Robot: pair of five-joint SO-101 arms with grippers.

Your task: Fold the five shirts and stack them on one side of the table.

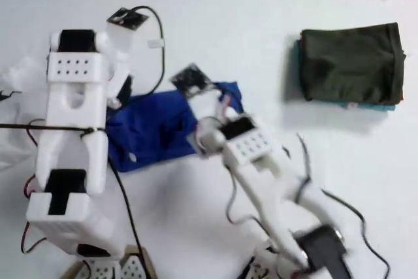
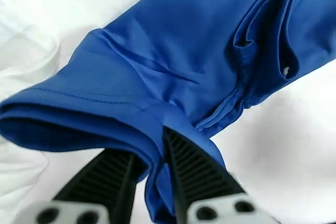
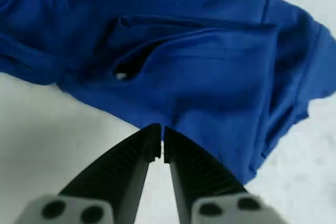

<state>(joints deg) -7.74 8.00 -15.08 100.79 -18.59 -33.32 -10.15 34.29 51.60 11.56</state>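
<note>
Left jaws clamp blue shirt [image 2: 173,66], overhead folded stack [image 1: 353,63]

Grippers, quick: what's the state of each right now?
Left gripper: closed on a fold of the blue shirt.
Right gripper: closed, tips at the blue shirt's edge; cannot tell whether it pinches cloth.

The plain royal-blue cloth shirt [image 1: 153,129] is one solid colour with no print, darker inside its folds, with a tiny white speck at one opening. Near the right edge of the white flat table [image 1: 261,24], a dark olive-green folded shirt [image 1: 351,62] has a thin teal strip of folded cloth [image 1: 372,105] showing beneath it. The left arm [image 1: 72,109] and right arm [image 1: 261,161] are white with black blocks. The left gripper [image 2: 157,150] and right gripper [image 3: 160,140] have black ribbed fingers on pale grey bases.
</note>
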